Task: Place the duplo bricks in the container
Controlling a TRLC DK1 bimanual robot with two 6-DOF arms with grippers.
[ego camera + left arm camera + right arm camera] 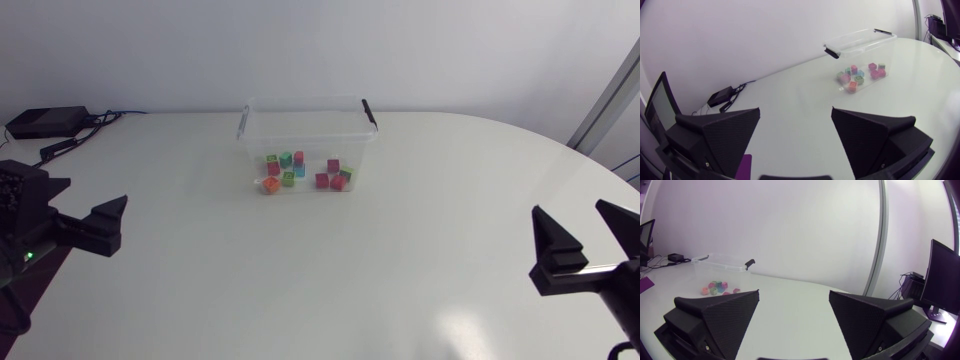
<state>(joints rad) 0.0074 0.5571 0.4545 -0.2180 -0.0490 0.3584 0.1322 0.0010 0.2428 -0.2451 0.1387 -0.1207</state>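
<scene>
**Bricks look home, both arms parked**

The duplo bricks (pixel 300 172) sit bunched inside the clear container (pixel 305 125) at the bench's (pixel 400 260) far middle. I spot none loose outside, so the job looks at or near its end. Left end effector (pixel 796 112) and right end effector (pixel 794 294) hang at opposite bench edges, each spread wide, gripping nothing. Next call: scan for strays. Open bench lies between both arms and the container.

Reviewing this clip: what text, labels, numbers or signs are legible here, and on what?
None can be read.
The clear container: no legible print.
The duplo bricks inside it: too small to show any marking.
The left gripper and the right gripper: plain matte black, no lettering visible.
</scene>
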